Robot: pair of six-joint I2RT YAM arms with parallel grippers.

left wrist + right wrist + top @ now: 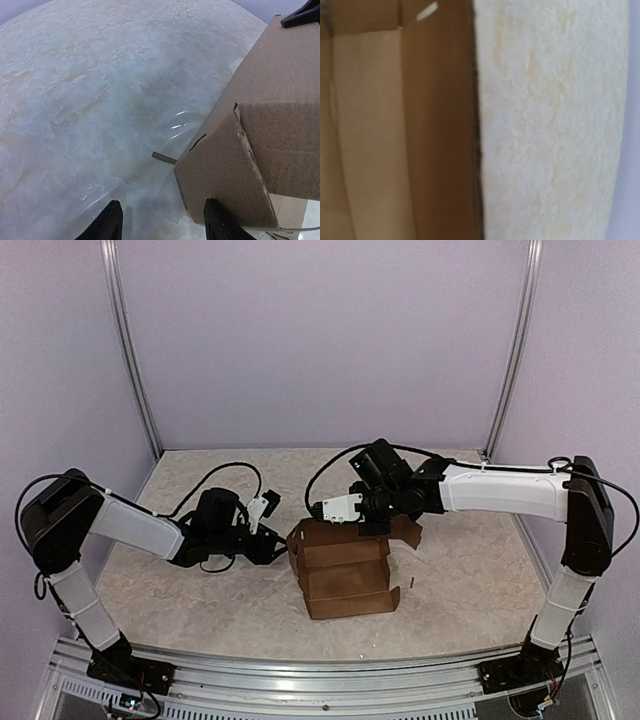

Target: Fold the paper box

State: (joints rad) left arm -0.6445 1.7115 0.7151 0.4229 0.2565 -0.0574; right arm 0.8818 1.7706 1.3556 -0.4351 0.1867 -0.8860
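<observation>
1. paper box (345, 580): brown card, partly folded, walls up, top open. sits on the table (200, 610) about midway betw. my two arms.
2. one flap sticks out at the box's rear-right corner. short slits are cut near the corner facing the l wrist cam.
3. my l claw (278, 552): low over the table, just beside the box's left side, pointing at it. fingers (112, 222) apart, nothing clamped. box's lower corner is right by the other finger; touching or not, can't tell.
4. my r claw (372, 528): down at the box's rear wall, reaching in from the right. jaws together. its tips don't show in the r wrist cam, so can't tell if any card is pinched betw. them.
5. r wrist cam: blurred close-up, box's inner walls on the left, table on the right.
6. thin strip (164, 158) lies flat on the table, just beside the box's lower edge.
</observation>
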